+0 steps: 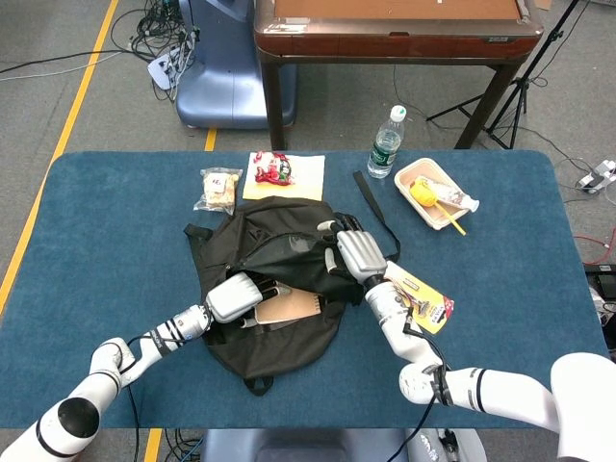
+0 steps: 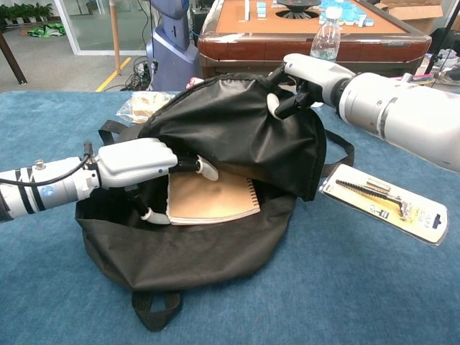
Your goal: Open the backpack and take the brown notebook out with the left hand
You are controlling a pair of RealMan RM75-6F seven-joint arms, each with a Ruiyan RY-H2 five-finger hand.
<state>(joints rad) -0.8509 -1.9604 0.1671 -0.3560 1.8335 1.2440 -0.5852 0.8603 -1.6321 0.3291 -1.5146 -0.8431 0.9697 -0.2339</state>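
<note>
- Table (image 1: 115, 221), blue cloth top, carries everything listed here.
- Backpack (image 1: 274, 289) (image 2: 215, 266), black, lies at mid-table toward the near edge; its upper flap is raised, mouth open.
- Right hand (image 1: 354, 252) (image 2: 295, 83) grips the raised flap at its top fold and holds it up, fingers clenched on the fabric.
- Left hand (image 1: 234, 296) (image 2: 140, 162) reaches into the mouth from the left side. Fingers lie over the left edge of the brown notebook, thumb below it; it appears to be grasping that edge, though the flap hides part of the contact.
- Brown notebook (image 1: 289, 308) (image 2: 212, 198) sits inside the open mouth, resting on the bag's lower panel, just right of the left hand and touching its fingers. Spiral-bound side faces the table's right edge; the far part of the cover runs under the flap. Lies flat; long axis cannot be told, since the flap covers part of it.
- Carded tool pack (image 1: 419, 296) (image 2: 384, 203), yellow backing, lies just right of the backpack.
- White tray (image 1: 433, 192) with yellow contents, near the far right corner.
- Water bottle (image 1: 385, 142) upright at the far edge.
- Two snack packets (image 1: 218, 189) at the far edge, left of the bottle.
</note>
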